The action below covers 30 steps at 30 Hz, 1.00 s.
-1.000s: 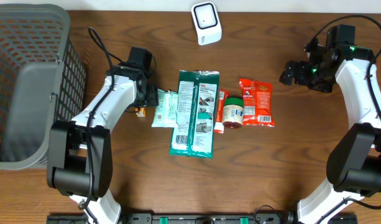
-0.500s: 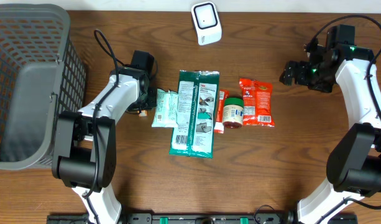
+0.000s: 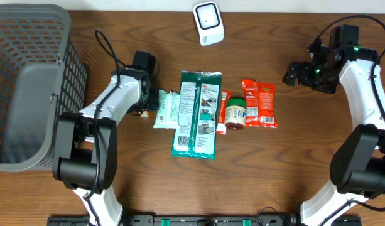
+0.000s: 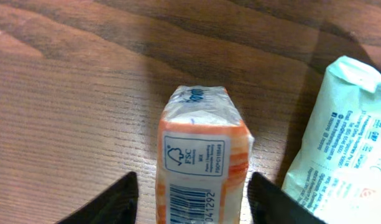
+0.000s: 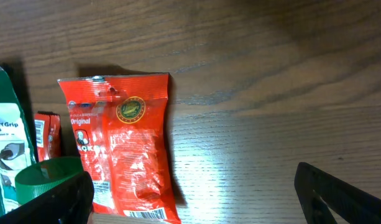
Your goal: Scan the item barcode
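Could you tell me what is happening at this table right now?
The left arm is down over a small orange-and-white packet, its jaws open on either side of it. The packet lies on the table beside a pale green pack. The right arm hangs near the red pouch, jaws wide open and empty. The white scanner sits at the far edge; nothing is at it yet.

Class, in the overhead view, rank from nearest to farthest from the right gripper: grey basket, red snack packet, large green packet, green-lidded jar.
1. red snack packet, right side, closest to the right gripper.
2. green-lidded jar, against that packet's left edge.
3. large green packet, table centre.
4. grey basket, far left.
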Available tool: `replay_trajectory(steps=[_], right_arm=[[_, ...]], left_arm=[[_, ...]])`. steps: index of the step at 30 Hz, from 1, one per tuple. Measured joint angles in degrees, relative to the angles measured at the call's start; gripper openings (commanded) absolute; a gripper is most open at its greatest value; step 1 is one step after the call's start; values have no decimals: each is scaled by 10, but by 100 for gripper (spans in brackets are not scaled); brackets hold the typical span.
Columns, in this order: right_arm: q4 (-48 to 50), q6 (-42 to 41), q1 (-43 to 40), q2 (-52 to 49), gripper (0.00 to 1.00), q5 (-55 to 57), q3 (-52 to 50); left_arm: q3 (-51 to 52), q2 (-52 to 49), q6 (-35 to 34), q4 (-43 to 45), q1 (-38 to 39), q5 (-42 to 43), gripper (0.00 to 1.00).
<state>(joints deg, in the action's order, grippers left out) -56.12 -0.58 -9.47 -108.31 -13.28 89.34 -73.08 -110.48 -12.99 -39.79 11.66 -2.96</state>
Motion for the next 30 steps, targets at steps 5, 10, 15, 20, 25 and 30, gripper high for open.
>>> replay_trajectory(steps=[5, 10, 15, 20, 25, 30], right_arm=[[0, 0, 0, 0, 99, 0, 0], [0, 0, 0, 0, 99, 0, 0], [0, 0, 0, 0, 99, 0, 0], [0, 0, 0, 0, 99, 0, 0], [0, 0, 0, 0, 99, 0, 0], [0, 0, 0, 0, 99, 0, 0]], left_arm=[[0, 0, 7, -9, 0, 19, 32], [0, 0, 23, -14, 0, 31, 29], [0, 0, 59, -21, 0, 35, 29], [0, 0, 74, -27, 0, 38, 45], [0, 0, 84, -28, 0, 41, 57], [0, 1, 85, -29, 0, 41, 61]])
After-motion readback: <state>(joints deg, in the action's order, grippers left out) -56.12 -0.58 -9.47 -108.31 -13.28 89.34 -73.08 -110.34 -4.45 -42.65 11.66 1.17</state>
